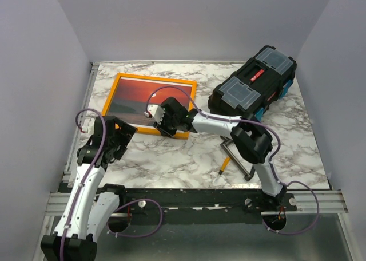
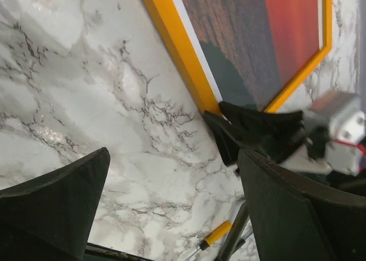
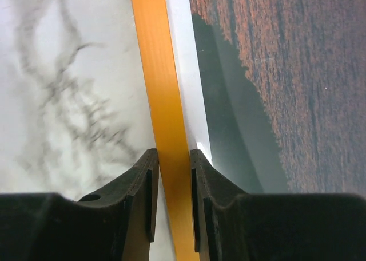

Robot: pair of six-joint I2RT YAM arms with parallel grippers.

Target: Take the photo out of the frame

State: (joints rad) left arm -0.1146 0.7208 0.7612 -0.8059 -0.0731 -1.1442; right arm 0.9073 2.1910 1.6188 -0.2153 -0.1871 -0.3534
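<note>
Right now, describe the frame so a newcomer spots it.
On the marble table, left of the black toolbox, a frame lies flat, its near edge between the right gripper's jaws. Only it is a thin bright-orange border around a sunset photo.

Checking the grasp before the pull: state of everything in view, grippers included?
frame: flat on table, near rail pinched.
photo: inside frame, face up.
right gripper: shut on frame.
left gripper: open, empty.
toolbox: lids closed.
yellow tool: lying on table.
</note>
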